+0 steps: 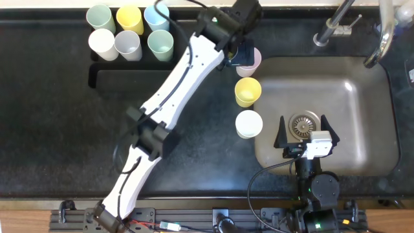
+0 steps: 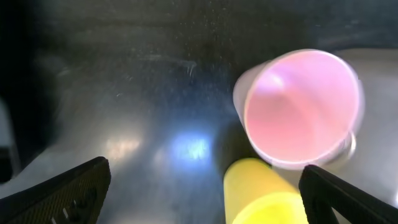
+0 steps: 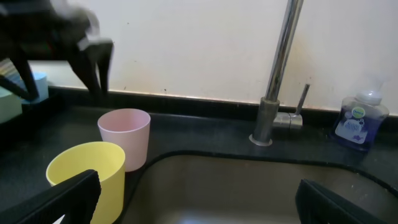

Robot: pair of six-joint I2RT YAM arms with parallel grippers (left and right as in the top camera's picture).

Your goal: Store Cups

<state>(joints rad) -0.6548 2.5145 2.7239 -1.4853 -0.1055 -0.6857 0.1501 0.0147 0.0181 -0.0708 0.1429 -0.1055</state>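
Note:
A pink cup (image 1: 250,61) stands upright on the counter at the sink's far-left corner, with a yellow cup (image 1: 248,91) and a white cup (image 1: 249,123) in a row nearer to me. My left gripper (image 1: 234,53) hangs open just above and beside the pink cup (image 2: 303,109), and the yellow cup (image 2: 261,194) lies next to the pink one. Nothing is held. My right gripper (image 1: 304,134) is open over the sink drain, facing the wall and faucet behind the sink. The left gripper (image 3: 93,59) hovers above the cups.
Several cups (image 1: 128,44) stand in two rows on a black tray (image 1: 129,76) at the far left. The steel sink (image 1: 349,90) fills the right side, with a faucet (image 3: 280,74) and a soap bottle (image 3: 360,121) behind it.

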